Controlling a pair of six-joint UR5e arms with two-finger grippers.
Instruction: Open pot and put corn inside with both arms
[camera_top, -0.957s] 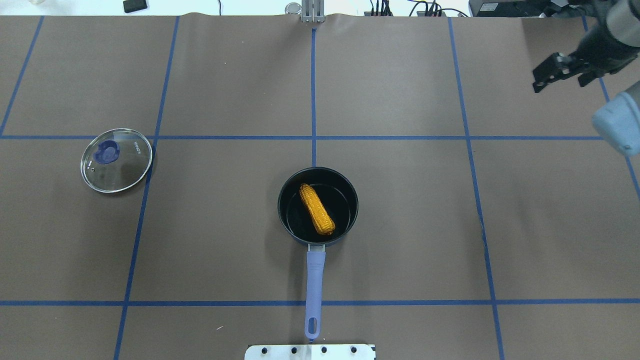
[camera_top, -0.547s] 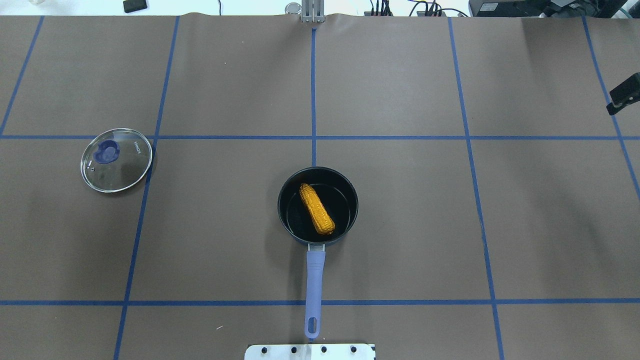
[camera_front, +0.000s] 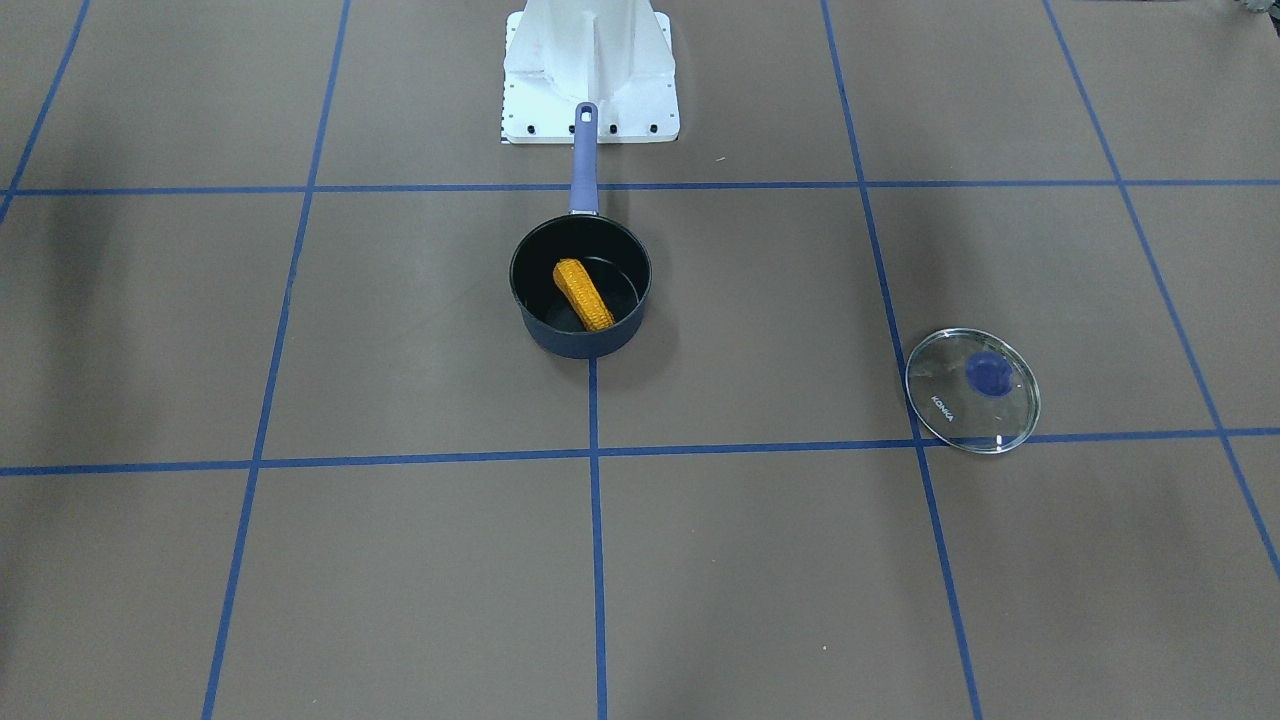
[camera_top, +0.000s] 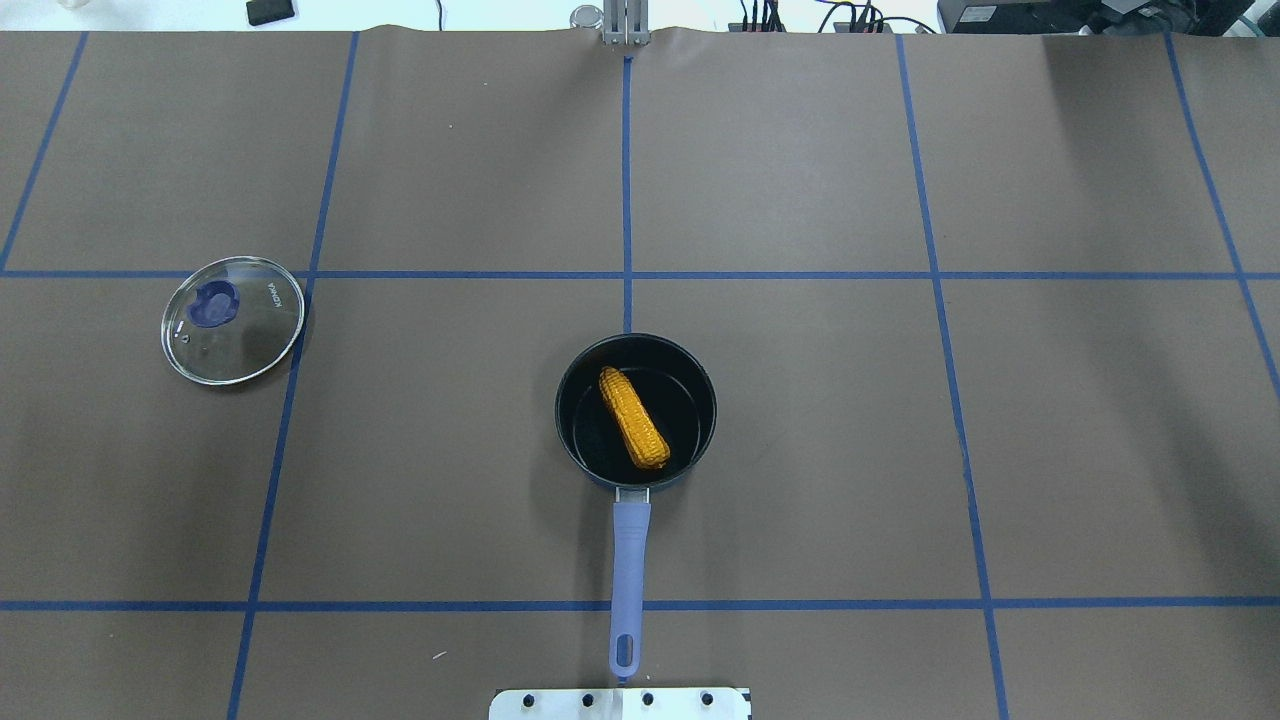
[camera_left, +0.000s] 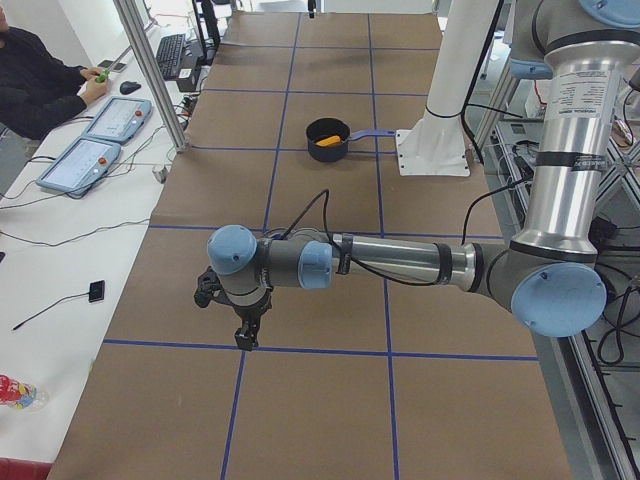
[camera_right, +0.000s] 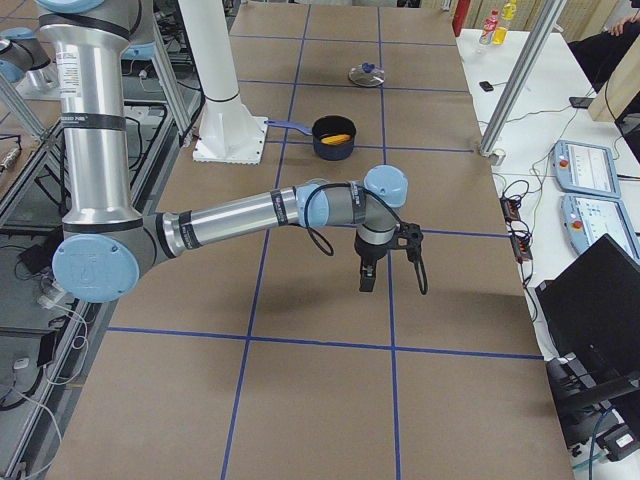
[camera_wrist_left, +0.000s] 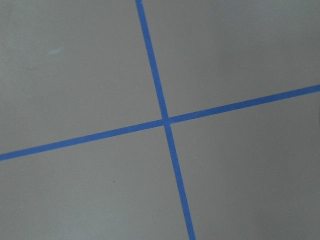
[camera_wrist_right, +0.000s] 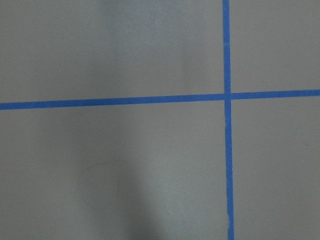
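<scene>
The pot (camera_top: 700, 400) stands open at the table's middle, its purple-blue handle (camera_top: 629, 560) pointing at the robot's base. The corn (camera_top: 633, 418) lies inside it, also in the front-facing view (camera_front: 583, 294). The glass lid (camera_top: 233, 320) lies flat on the table, far to the pot's left. Neither gripper shows in the overhead or front-facing view. The left gripper (camera_left: 243, 325) hangs over the table's left end, far from the pot (camera_left: 325, 152). The right gripper (camera_right: 365, 275) hangs over the right end. I cannot tell whether either is open or shut. Both wrist views show only tape lines.
The white base plate (camera_top: 620, 703) sits just behind the handle's end. Blue tape lines (camera_top: 627, 180) grid the brown table. A person and control tablets (camera_left: 95, 140) are at the far side. Metal posts (camera_left: 150, 70) stand at the far edge.
The right gripper has left the overhead view past the right edge. The pot, the corn and the lid have not moved.
</scene>
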